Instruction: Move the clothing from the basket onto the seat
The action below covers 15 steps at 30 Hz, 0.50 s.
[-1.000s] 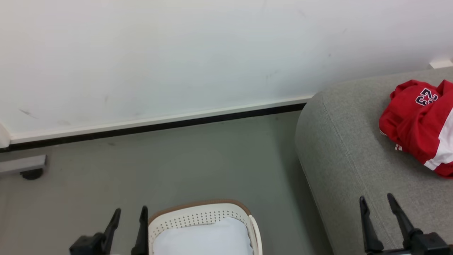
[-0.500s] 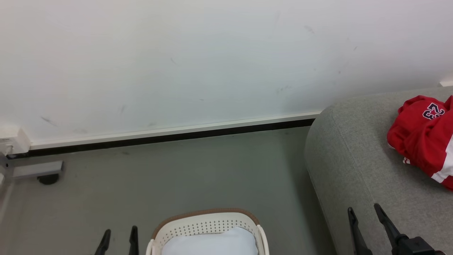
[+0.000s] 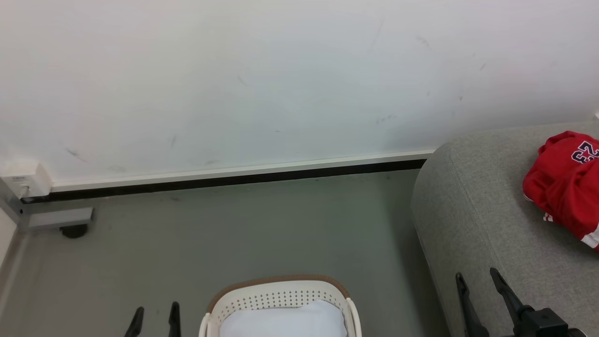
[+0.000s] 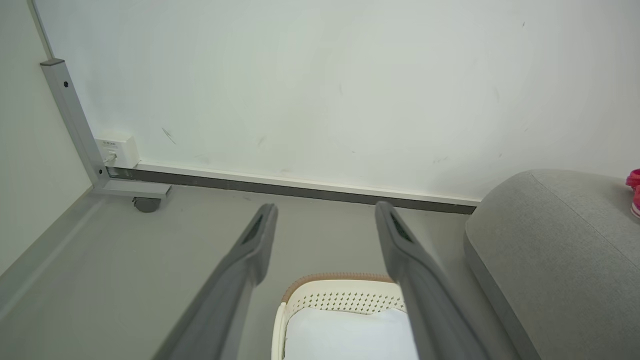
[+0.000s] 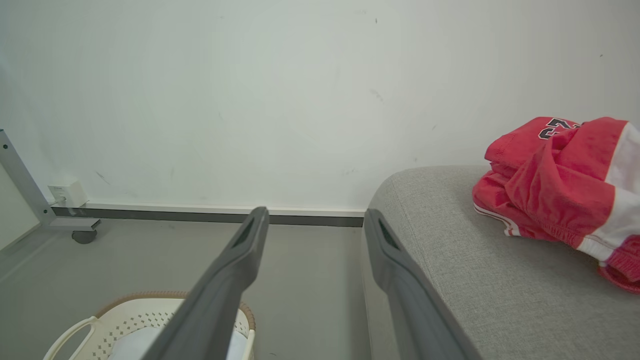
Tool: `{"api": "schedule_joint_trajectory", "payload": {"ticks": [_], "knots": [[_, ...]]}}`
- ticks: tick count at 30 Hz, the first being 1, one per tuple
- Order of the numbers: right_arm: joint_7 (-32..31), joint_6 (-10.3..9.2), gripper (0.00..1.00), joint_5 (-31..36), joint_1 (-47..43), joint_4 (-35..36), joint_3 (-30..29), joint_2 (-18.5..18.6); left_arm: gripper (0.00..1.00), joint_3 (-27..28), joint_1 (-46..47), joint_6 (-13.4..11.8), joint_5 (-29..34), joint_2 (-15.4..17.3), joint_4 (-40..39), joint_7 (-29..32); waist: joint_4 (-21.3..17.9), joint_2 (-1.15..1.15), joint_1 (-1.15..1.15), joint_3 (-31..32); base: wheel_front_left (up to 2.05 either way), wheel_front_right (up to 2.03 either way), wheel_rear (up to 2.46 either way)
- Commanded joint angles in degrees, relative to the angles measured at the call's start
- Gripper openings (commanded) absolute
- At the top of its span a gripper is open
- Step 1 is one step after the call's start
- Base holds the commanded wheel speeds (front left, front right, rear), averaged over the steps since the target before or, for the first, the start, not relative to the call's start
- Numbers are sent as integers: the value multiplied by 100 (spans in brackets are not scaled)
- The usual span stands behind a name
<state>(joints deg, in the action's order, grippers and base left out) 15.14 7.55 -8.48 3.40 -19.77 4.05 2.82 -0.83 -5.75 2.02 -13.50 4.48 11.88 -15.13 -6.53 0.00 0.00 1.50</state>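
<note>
1. Left hand [image 3: 157,306]: fingers apart, nothing between them. In the head view the fingertips [image 3: 174,305] stand just above the bottom edge, lower than one second earlier.
2. Right hand [image 3: 476,274]: fingers apart, nothing between them. It hovers over the near edge of the seat [image 3: 482,224] and also sits lower in the head view than before.
3. Clothing [image 3: 561,187]: lies bunched on the seat, ahead of the right hand and to its right, well apart from it. The number 23 faces up.
4. Basket [image 3: 276,281]: stands on the floor [image 3: 262,224], just to the right of the left hand and well to the left of the right hand. A pale cloth pad [image 3: 285,320] lies inside it.
5. Change from the earlier frames: the whole head view is shifted. The skirting board [image 3: 234,174] sits lower, and the seat edge, basket and clothing sit further right. A white wall box [image 3: 25,180] has entered at the left. This is camera movement; clothing, basket and seat keep their places relative to each other.
</note>
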Motion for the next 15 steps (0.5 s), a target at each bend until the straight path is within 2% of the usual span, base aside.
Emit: {"api": "schedule_joint_trajectory", "payload": {"ticks": [1,10,11,15], "knots": [[0,-13,100,-5,33,-26,8,15,100,46,16,29,120,-8,21,-2,4,0,0,2,0,0,0],[0,-13,100,-35,49,-53,72,14,100,162,41,197,170,-106,-5,-2,-4,0,0,-8,0,0,0],[0,1,0,-18,1,-46,77,0,0,152,10,202,140,-103,15,2,-3,0,0,-8,0,0,0],[-7,1,0,-44,-148,-213,91,-19,0,132,-36,201,116,-161,226,14,-1,0,1,-8,0,0,0]]}}
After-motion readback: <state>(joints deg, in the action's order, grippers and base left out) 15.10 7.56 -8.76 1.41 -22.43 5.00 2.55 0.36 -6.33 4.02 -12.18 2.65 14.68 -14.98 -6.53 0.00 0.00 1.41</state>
